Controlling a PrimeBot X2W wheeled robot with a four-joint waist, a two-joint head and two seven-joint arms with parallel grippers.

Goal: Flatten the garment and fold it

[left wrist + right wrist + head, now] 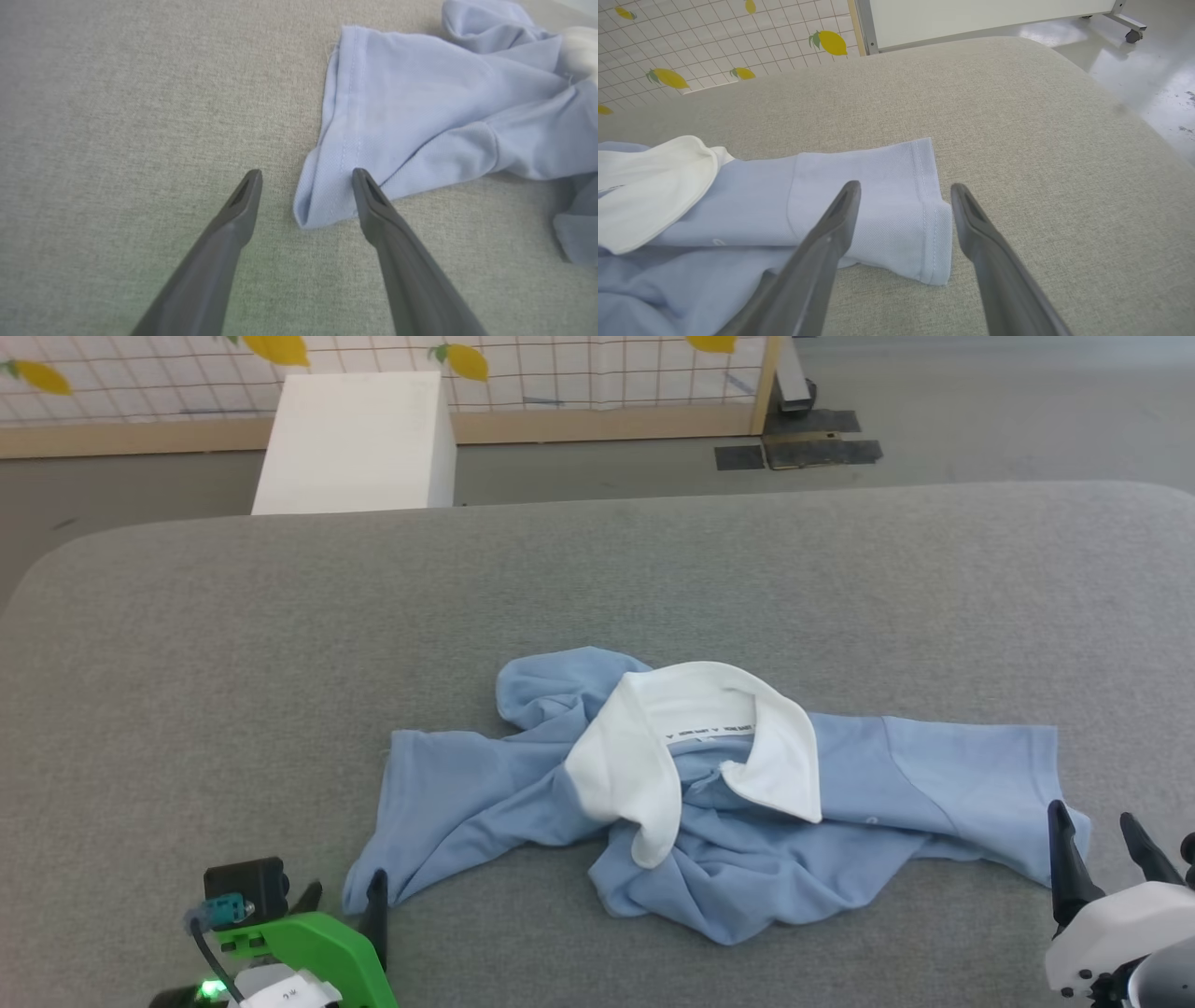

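Note:
The light blue polo shirt [747,803] lies crumpled on the grey padded table [597,588], its white collar lining [691,747] turned up in the middle. My left gripper [345,891] is open at the shirt's lower left corner; in the left wrist view the hemmed corner [322,196] lies between the two fingers of that gripper [306,175]. My right gripper [1102,831] is open at the right sleeve; in the right wrist view the sleeve's hemmed end [924,224] sits between the tips of this gripper [906,186]. Neither holds cloth.
A white box [359,443] stands on the floor beyond the table's far edge, before a tiled wall with lemon prints [467,362]. Dark mats [803,448] lie on the floor at the back right. A wheeled white panel [994,14] stands past the table.

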